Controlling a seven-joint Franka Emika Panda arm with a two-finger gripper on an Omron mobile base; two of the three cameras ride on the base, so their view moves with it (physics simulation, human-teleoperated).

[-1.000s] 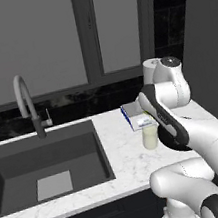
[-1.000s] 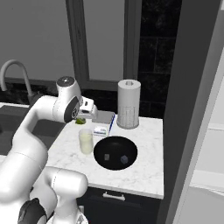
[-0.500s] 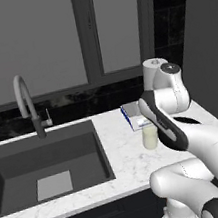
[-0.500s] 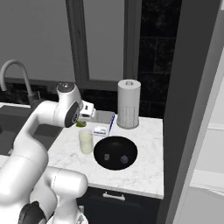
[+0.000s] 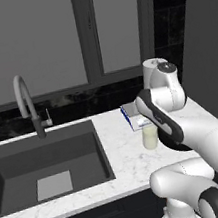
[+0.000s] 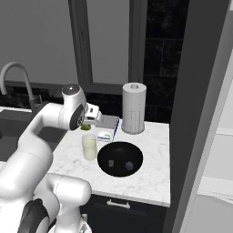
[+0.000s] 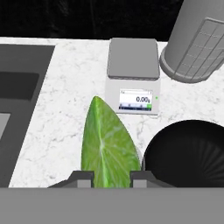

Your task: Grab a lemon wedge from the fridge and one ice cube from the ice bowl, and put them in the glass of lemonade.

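White marble table (image 6: 150,173) runs from a dark sink (image 5: 44,163) on the left to a paper towel roll (image 6: 134,108) near the right end, under dark windows. Between them stand a small scale (image 7: 133,74), the black ice bowl (image 6: 120,159) and, just beside the bowl's left rim, the glass of lemonade (image 6: 89,146). Above that glass the fingers (image 7: 83,177) pinch the green-yellow lemon wedge (image 7: 109,144), which points away from the hand toward the scale.
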